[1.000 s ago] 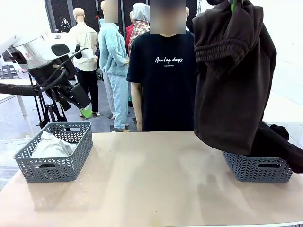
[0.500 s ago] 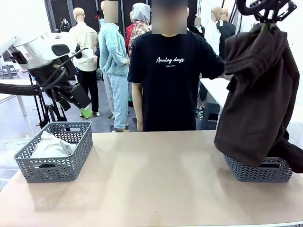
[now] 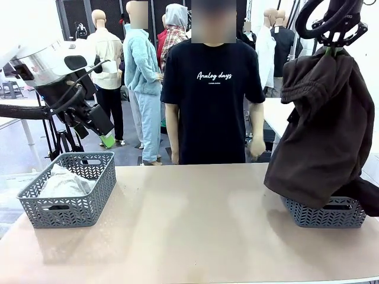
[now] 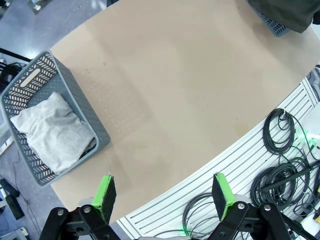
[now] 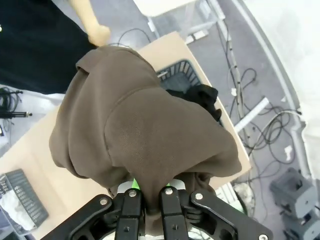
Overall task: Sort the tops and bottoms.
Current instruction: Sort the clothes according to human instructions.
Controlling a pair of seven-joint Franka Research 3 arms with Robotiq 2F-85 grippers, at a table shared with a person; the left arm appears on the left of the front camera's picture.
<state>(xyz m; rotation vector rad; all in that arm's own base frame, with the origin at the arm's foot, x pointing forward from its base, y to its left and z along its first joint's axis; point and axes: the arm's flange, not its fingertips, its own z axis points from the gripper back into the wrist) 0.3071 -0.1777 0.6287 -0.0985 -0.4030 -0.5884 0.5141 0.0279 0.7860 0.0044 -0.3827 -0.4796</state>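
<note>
My right gripper (image 3: pixel 331 49) is high at the right, shut on the dark brown fleece bottoms (image 3: pixel 323 127). They hang down over the right grey basket (image 3: pixel 324 214), and their hem reaches its rim. Black bottoms (image 3: pixel 364 195) lie in that basket and spill over its right side. In the right wrist view the brown fleece (image 5: pixel 140 135) bunches over my shut gripper (image 5: pixel 148 196), with the basket (image 5: pixel 181 71) below. The pale grey-white top (image 3: pixel 62 183) lies in the left basket (image 3: pixel 89 207). My left gripper (image 4: pixel 163 196) is open high above the table's near edge, with nothing in it.
A person in a black T-shirt with white lettering (image 3: pixel 210 100) stands at the far edge, one hand (image 3: pixel 256 148) lowered near the table's far right. Bare tabletop (image 3: pixel 195 219) lies between the two baskets. Cables (image 4: pixel 280 165) lie below the near edge.
My right gripper has carried the brown fleece rightward, so it now hangs over the right basket. The person's arm has dropped to their side. The left arm has not moved.
</note>
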